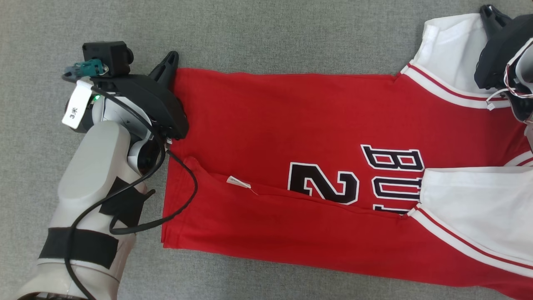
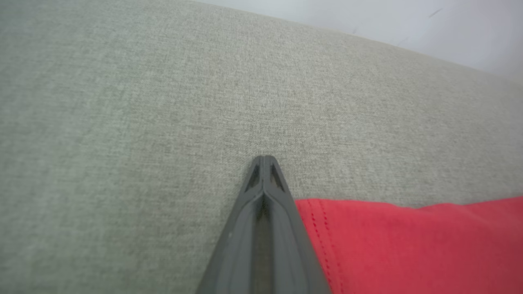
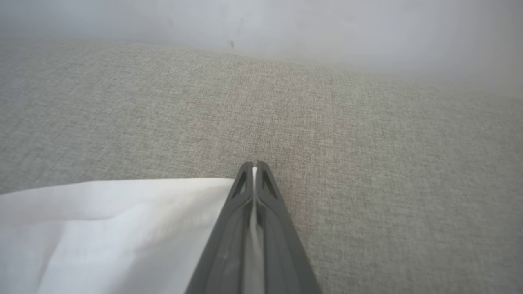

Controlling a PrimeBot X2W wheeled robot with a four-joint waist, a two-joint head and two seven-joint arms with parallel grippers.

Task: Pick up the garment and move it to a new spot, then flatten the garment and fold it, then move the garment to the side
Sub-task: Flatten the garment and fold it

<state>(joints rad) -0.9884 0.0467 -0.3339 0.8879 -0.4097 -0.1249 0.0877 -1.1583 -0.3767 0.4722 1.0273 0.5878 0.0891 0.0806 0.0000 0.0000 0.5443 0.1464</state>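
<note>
One red garment [image 1: 266, 125], a jersey with white sleeves, lies lengthwise on the grey woven surface [image 1: 266, 33], hem toward the robot's left and shoulders toward its right. You see its near long edge folded up over the body, covering the lower part of the black number [image 1: 325, 183] and the lettering. A small white tag [image 1: 238, 181] shows along that fold. The near sleeve [image 1: 479, 204] lies flat on top of the fold, and the far sleeve [image 1: 449, 46] spreads onto the surface. The right pincer [image 3: 254, 164] is closed on the far sleeve's edge, a sliver of white cloth between its fingers. The left pincer [image 2: 264, 157] is closed at the far hem corner with red cloth against one finger; you cannot tell whether any is caught. A black cable [image 1: 183, 200] from the left arm droops over the hem.
</note>
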